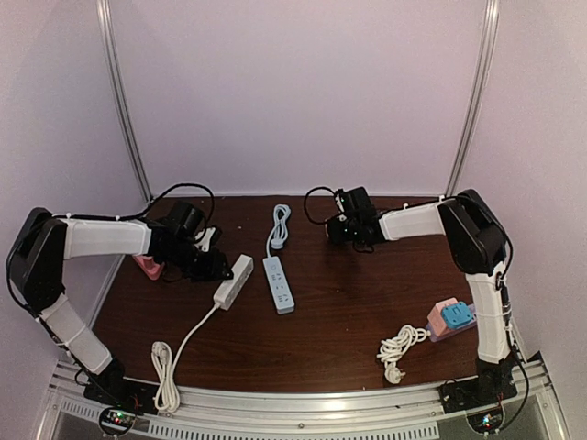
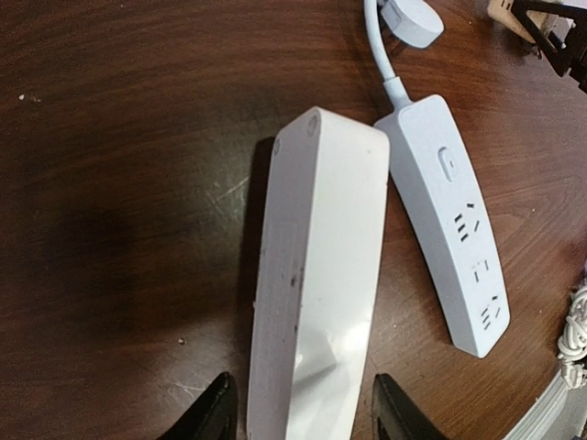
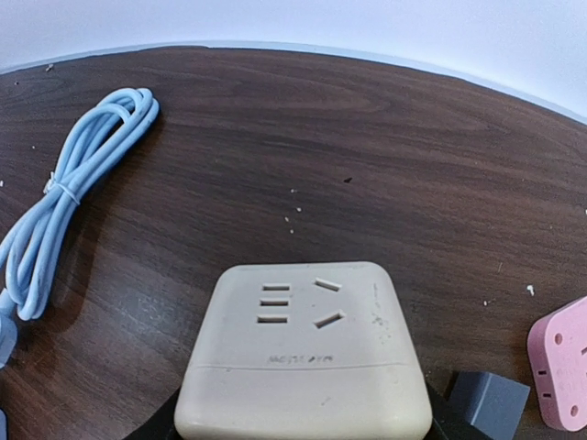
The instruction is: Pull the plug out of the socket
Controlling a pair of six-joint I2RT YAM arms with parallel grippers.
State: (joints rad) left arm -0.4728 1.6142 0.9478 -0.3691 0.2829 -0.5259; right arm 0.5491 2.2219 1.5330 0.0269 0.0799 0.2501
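Observation:
A long white socket strip [image 2: 321,275] lies on its side on the dark table, its slotted face turned to the right. My left gripper [image 2: 303,408] straddles its near end, open, with a thin gap on each side of the strip [image 1: 234,280]. My right gripper [image 3: 303,426] is shut on a cream socket block [image 3: 303,353], whose slots face the camera. It is held low over the back middle of the table [image 1: 353,227]. I cannot pick out a plug seated in any socket; the held strip's slots are hard to make out.
A second white strip [image 1: 280,284] lies just right of the first, its pale blue cord [image 3: 73,183] coiled behind it. A pink and blue adapter [image 1: 451,318] and a white cord bundle [image 1: 399,346] lie at the right. A pink block [image 1: 147,267] sits to the left of my left gripper.

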